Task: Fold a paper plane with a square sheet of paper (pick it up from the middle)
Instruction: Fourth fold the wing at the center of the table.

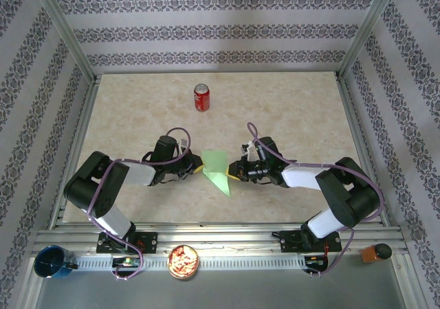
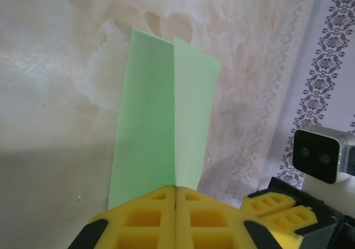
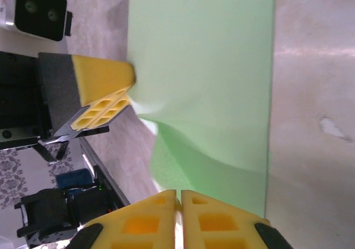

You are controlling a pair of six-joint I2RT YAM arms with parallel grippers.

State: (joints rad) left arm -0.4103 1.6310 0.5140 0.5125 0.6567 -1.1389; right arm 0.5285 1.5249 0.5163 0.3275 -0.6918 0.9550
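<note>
The folded green paper [image 1: 217,170] was at the middle of the surface [image 1: 289,116]. The left pincer [image 2: 176,189] pinched its 9 o'clock edge tight. The right pincer [image 3: 178,193], at 3 o'clock, was narrow; I could not tell if it gripped.

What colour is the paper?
Light green paper, clearest in the left wrist view.

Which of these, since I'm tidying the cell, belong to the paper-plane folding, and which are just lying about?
In the job:
- the square sheet of paper, partly folded
- left gripper and right gripper, both pinching it

Lying about:
- red can, upright at the far side of the table
- blue cup, round bowl with pinkish contents and orange block, along the near rail
</note>
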